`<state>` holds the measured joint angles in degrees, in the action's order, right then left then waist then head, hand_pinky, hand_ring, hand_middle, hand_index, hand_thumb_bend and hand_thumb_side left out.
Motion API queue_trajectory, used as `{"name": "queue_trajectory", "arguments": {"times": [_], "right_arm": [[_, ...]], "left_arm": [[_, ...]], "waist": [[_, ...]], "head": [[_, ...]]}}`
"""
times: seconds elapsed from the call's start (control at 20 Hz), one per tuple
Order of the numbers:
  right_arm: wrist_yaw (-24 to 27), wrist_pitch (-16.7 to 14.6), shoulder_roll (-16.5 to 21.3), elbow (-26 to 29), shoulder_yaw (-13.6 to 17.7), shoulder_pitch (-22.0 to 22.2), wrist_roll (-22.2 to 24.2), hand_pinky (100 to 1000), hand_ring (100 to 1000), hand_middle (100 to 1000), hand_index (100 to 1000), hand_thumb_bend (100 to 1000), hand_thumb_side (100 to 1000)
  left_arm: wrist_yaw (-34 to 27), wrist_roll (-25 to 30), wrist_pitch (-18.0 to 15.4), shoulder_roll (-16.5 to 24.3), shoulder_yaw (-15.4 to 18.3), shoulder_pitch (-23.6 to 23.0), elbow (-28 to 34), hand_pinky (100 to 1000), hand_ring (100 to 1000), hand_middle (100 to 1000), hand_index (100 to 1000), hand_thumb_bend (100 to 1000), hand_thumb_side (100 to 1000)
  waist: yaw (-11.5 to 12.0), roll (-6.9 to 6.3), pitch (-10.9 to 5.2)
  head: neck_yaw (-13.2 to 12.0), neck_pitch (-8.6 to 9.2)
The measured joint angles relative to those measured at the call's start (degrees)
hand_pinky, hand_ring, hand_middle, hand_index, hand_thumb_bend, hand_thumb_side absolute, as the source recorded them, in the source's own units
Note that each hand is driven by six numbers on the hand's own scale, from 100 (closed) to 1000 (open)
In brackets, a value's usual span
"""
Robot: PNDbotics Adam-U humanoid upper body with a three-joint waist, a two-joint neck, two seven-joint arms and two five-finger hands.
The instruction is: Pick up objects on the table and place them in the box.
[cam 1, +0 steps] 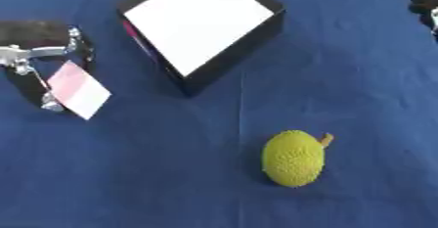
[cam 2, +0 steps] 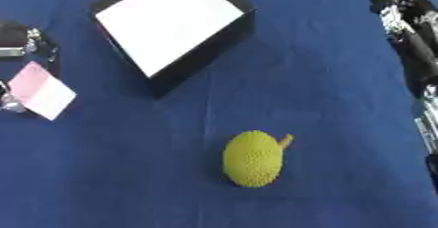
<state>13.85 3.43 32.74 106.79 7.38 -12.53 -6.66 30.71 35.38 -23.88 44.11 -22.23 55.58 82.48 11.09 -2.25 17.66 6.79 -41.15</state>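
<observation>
Bumpy yellow fruit (cam 2: pixel 253 159) on blue cloth (cam 2: pixel 325 100), black box (cam 2: pixel 171 26) beyond

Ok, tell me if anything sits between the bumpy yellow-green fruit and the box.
Nothing visible does. The fruit lies alone on the blue cloth, and the stretch of cloth up to the black box is bare. The left hand, holding a pink and white card, is off to the side.

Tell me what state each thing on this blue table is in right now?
Box: open, white inside, nothing in it.
Bumpy yellow-green fruit: lying on the blue cloth, apart from the box, untouched.
Pink and white card: held at the left hand.
Right hand: at the right edge, holding nothing.
</observation>
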Motion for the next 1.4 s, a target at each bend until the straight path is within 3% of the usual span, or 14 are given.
{"name": "queue_trajectory", "arguments": {"times": [0.3,0.6,0.95,1.4], "right_arm": [[0.00,-0.21,0.78,0.00,-0.01,0.05,0.19,1000,871,784,890,100,584],[0.03,-0.26,0.87,0.01,-0.04,-0.12,0.25,1000,871,784,890,100,578],[0.73,-0.37,1.09,0.43,-0.91,-3.14,1.03,1000,870,783,889,100,568],[2.03,0.22,1.32,1.12,-3.22,-8.45,3.22,1000,869,783,889,100,574]], "left_arm": [[-1.90,2.41,4.13,-0.85,3.01,8.61,2.60,764,661,526,490,659,100],[1.68,2.69,5.03,-7.15,4.51,16.40,-3.69,760,658,529,505,647,100],[11.66,-3.76,6.69,-17.13,8.85,22.12,-13.61,750,653,523,518,636,100],[29.07,-14.56,11.93,-24.55,13.45,25.54,-24.23,765,673,558,549,641,100]], "waist": [[0.30,-0.18,-0.04],[-0.11,-0.22,-0.04],[-2.74,-0.27,0.11],[-8.25,-1.65,2.76]], "head": [[0.63,0.00],[0.44,0.19],[-2.67,2.77],[-8.46,6.37]]}}
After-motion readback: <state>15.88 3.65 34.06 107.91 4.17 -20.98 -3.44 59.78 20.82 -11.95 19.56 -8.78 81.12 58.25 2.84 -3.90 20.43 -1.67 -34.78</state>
